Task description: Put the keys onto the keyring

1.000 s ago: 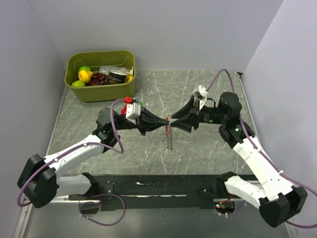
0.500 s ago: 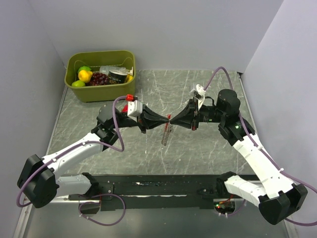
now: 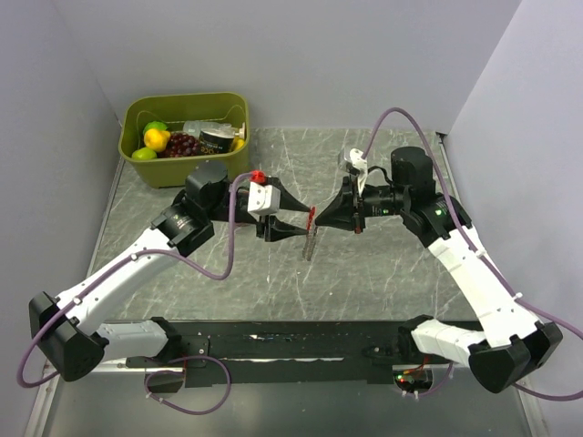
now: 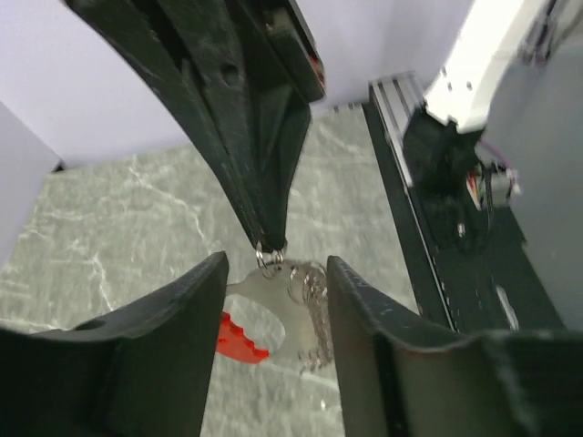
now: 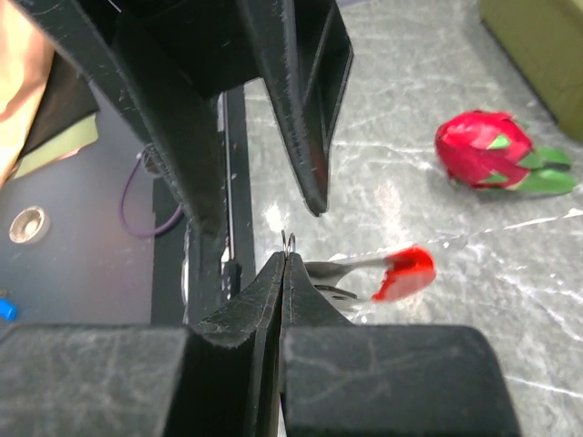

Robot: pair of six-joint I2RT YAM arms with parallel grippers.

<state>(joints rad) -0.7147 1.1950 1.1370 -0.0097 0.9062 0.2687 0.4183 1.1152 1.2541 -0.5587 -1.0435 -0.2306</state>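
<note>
**Keyring hung in mid-air between the two tools**

The left tool [image 4: 277,264] is about half open and grips nothing. Its fingers stand either side of the keyring [image 4: 290,296], and I cannot tell if they touch it. The keyring hangs above the middle of the table [image 3: 383,273], with its silvery loop dangling down and its red fob [image 4: 239,337] off to one side. The right tool [image 5: 284,273] is pinched fully closed on the thin wire at the keyring's top. The piece looks light and hard. The wire is probably slick and narrow, so that pinch offers little purchase, and the loose lower part would likely swing or twist at a nudge. The broader fob or the flat silvery body looks the safer place for a second hold.
</note>
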